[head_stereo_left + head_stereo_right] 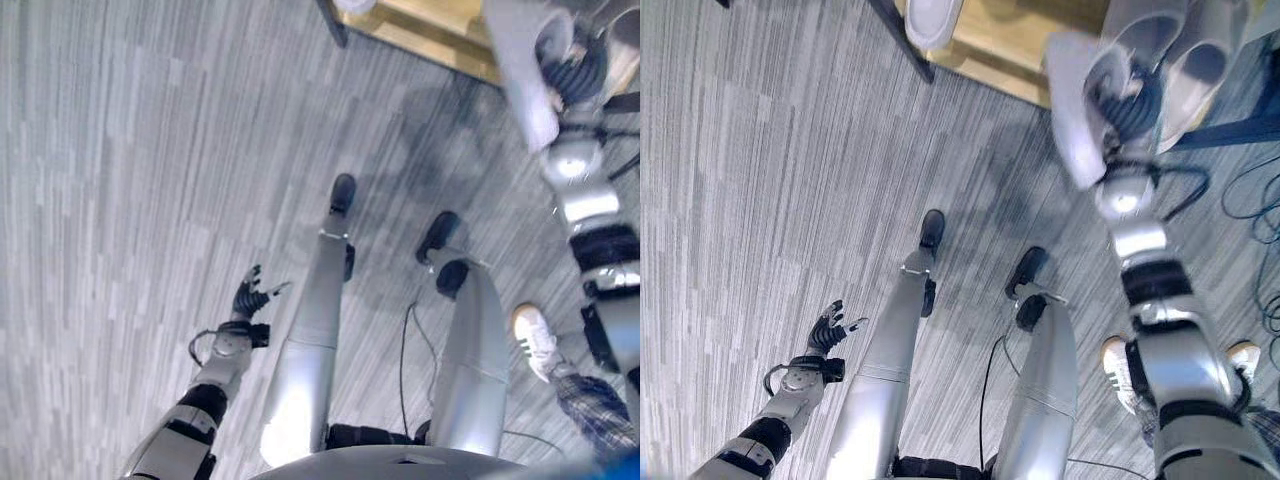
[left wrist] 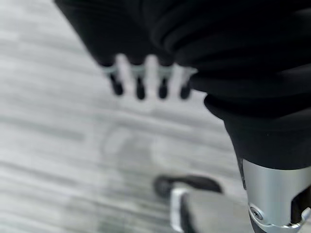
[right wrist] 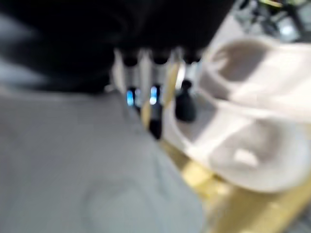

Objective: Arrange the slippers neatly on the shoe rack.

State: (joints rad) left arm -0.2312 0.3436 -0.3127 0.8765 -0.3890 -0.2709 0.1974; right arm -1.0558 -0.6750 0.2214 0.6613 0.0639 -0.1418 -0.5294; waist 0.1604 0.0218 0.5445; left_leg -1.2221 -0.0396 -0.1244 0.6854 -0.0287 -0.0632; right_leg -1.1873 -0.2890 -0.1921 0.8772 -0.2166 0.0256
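Observation:
A pale grey slipper (image 1: 1072,110) hangs in the air at the front edge of the wooden shoe rack (image 1: 1005,45), its sole (image 3: 73,174) close to the wrist camera. My right hand (image 1: 1132,105) is shut on it, dark cover tucked against the strap. Just past the fingers (image 3: 155,114), a white slipper (image 3: 248,141) lies on the yellow shelf; it also shows beside the held one (image 1: 1202,62). Another white slipper (image 1: 930,18) sits farther left on the rack. My left hand (image 1: 250,295) hangs low over the floor, open, fingers (image 2: 141,87) straight.
Grey striped carpet (image 1: 120,180) spreads to the left. The rack has a dark frame leg (image 1: 902,42). A person's white sneakers (image 1: 535,340) (image 1: 1242,356) stand close on the right, and dark cables (image 1: 1260,230) lie on the floor there.

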